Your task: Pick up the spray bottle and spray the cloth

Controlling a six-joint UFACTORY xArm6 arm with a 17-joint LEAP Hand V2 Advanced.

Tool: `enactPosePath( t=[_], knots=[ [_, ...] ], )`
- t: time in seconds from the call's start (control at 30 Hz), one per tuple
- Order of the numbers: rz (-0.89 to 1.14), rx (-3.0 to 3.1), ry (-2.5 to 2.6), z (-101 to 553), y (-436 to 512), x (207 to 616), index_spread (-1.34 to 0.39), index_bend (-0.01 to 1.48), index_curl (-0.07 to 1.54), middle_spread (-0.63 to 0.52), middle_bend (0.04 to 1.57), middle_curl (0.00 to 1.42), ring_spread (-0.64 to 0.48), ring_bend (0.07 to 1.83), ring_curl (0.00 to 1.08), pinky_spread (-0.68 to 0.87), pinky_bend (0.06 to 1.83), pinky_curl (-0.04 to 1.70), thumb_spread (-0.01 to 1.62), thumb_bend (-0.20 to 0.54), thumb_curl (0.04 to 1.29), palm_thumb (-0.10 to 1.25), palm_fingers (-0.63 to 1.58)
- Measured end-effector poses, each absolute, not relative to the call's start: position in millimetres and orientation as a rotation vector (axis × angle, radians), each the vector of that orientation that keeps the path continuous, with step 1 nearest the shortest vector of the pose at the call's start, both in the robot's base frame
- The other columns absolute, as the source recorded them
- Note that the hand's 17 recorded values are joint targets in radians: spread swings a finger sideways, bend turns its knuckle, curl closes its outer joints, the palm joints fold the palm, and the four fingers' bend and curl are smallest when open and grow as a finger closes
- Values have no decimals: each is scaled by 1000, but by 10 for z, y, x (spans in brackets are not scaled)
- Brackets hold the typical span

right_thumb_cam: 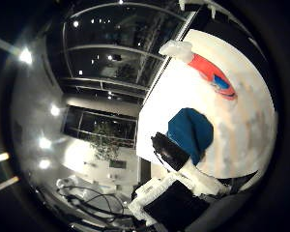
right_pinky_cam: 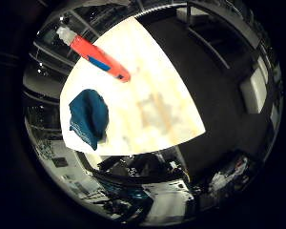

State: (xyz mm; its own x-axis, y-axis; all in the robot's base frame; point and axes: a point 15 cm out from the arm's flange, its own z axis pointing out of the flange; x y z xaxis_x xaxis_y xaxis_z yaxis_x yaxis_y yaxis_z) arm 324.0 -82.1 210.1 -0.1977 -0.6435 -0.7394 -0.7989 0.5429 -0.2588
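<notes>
Your pale surface (right_pinky_cam: 152, 81) fills the middle of the little-finger-side frame, small enough that the hand (right_thumb_cam: 176, 186) looks well above it. Part of the hand shows at the lower centre of the thumb-side frame; you cannot tell whether its fingers are straight or curled. The blue cloth (right_pinky_cam: 89, 118) lies crumpled at centre left. The red spray bottle (right_pinky_cam: 96, 56) stands upright at upper left (white head over the edge), apart from the cloth. Nothing is grasped yet: pickup and spraying both remain.
</notes>
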Motion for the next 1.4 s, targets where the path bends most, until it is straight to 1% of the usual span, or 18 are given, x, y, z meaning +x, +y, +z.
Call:
enactPosePath(
  t=[0.2,0.3,0.37,0.5,0.6,0.8,1.03,1.23,1.4],
  knots=[
    [254,-1049,1902,1915,-963,3317,-125,154,278,168,344,381,169,592,287,349,667,211,1102,-23,322,589,100],
    [263,-1036,1890,1826,-995,3324,-122,153,279,173,323,374,174,575,285,360,657,218,1077,-53,293,475,66],
    [261,-1037,1881,1773,-1018,3321,-126,158,281,189,303,367,191,534,277,371,644,225,1024,-43,280,400,16],
    [287,-1042,1871,1679,-1000,3342,-143,153,276,218,256,347,230,451,250,382,610,232,947,-42,276,323,-47],
    [316,-1060,1863,1622,-980,3398,-165,143,264,232,214,332,252,406,238,382,563,237,915,-34,284,307,-51],
    [340,-1092,1861,1543,-963,3522,-180,133,234,233,191,320,262,354,234,374,493,258,898,-28,297,339,-47],
    [270,-1098,1841,1488,-885,3767,-162,141,227,234,217,330,243,376,251,380,466,279,912,-26,309,433,0],
    [231,-1104,1822,1413,-918,3953,-144,146,234,232,236,338,234,394,261,370,456,290,910,-27,309,462,13],
    [246,-1091,1795,1327,-794,4107,-129,149,244,232,227,338,222,405,267,359,445,295,908,-28,312,480,24]
  ],
)
